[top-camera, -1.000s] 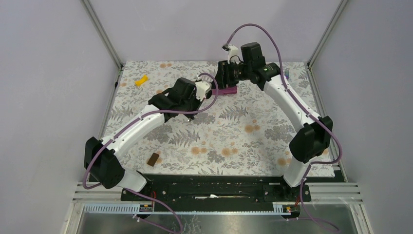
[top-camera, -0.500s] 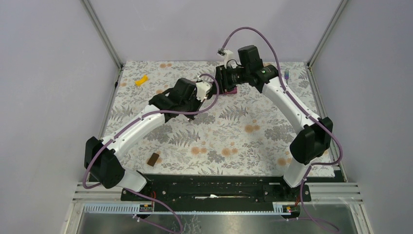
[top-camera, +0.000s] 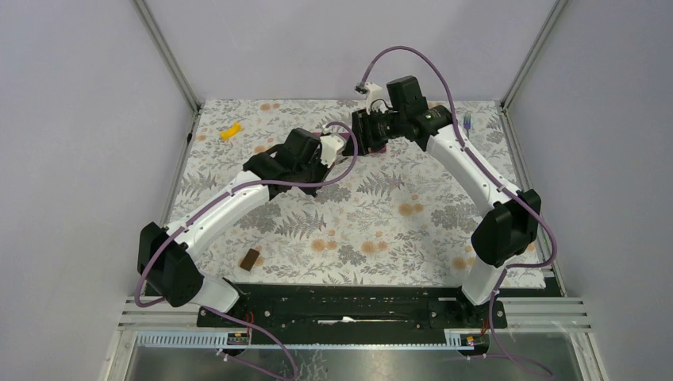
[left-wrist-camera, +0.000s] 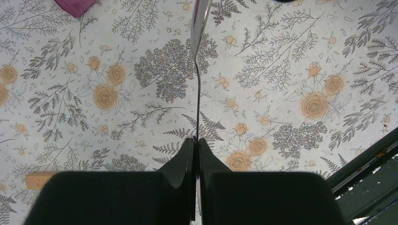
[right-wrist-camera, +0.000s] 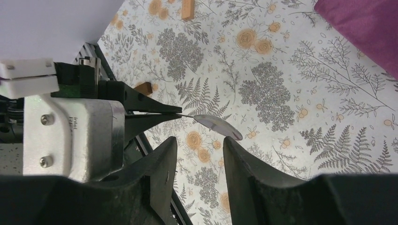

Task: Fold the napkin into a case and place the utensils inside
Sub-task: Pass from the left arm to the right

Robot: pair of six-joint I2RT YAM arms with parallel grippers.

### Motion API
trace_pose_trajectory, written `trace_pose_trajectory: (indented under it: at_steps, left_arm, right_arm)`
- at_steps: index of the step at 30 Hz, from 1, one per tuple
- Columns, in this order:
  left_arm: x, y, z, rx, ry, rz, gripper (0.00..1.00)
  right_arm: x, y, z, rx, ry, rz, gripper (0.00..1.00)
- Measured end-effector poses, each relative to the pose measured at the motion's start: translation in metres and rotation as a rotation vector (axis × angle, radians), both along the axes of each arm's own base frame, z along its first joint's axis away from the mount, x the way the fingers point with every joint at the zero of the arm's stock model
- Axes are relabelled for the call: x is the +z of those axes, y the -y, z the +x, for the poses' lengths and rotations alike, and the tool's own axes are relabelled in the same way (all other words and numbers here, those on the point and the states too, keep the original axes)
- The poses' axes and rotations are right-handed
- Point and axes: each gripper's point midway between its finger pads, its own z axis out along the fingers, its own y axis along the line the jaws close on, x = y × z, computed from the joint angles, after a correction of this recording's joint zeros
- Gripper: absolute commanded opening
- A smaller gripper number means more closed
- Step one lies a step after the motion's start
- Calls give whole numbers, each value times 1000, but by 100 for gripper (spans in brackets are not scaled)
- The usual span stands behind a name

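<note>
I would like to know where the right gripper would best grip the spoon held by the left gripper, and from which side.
Probably the bare stem behind the bowl. The spoon juts straight out of the shut left gripper, so only that end is free, and the bowl is curved; the open right gripper should come crosswise, closing on the stem's flat faces.

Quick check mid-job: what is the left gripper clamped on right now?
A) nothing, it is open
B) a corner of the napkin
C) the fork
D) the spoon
D: the left gripper is shut on the thin handle of the spoon, whose oval bowl sticks out ahead of it. The fork lies apart near the far right corner.
</note>
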Motion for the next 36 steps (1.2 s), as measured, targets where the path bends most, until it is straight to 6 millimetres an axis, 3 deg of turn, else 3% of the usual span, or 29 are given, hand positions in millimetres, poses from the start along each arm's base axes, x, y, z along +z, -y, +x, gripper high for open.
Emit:
trace_pose_trajectory:
  at_steps: [12, 18, 24, 27, 36]
  left_arm:
    - [1, 13, -11, -67, -41, -55, 0]
    - [3, 19, -18, -99, -79, -113, 0]
    - [7, 24, -24, -127, -95, -152, 0]
    - [9, 27, -26, -142, -102, -167, 0]
    - [17, 28, -27, -154, -93, -198, 0]
  right_arm:
    - [-25, 24, -11, 122, 72, 9, 45]
    - [-20, 25, -14, 182, 136, 28, 32]
    - [-18, 23, -16, 210, 153, 48, 48]
    - [-19, 24, -14, 206, 156, 54, 49]
    - [-13, 26, -16, 235, 148, 113, 27]
